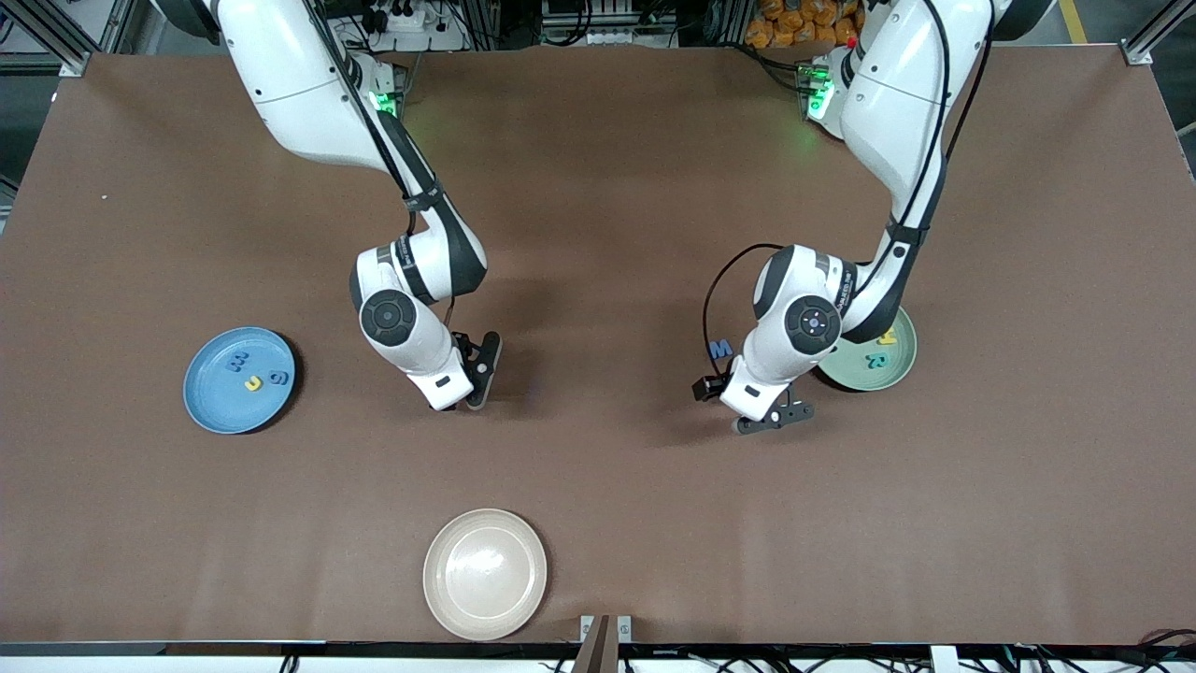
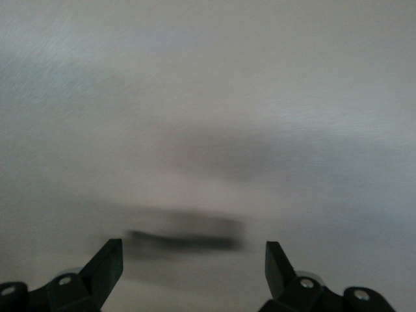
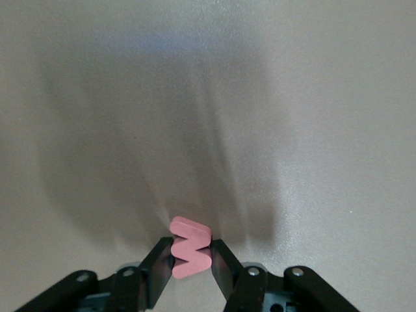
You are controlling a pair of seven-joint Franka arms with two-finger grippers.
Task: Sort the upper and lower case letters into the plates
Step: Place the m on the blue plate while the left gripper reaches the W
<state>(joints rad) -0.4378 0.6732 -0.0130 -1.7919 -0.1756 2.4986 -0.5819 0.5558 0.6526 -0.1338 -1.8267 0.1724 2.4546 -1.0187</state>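
Blue plate holds letters; right claw pinches pink letter, left claw spread.

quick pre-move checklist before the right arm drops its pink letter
1. Right gripper shut on pink letter: ok.
2. Letter's case readable: cannot tell.
3. Blue plate has room; three letters sit in it: ok.
4. Green plate unobstructed: not ok, the left arm covers part of it.
5. Left gripper open and holding nothing, over bare table: ok.
6. Blue M still lies on the table beside the green plate: not ok.
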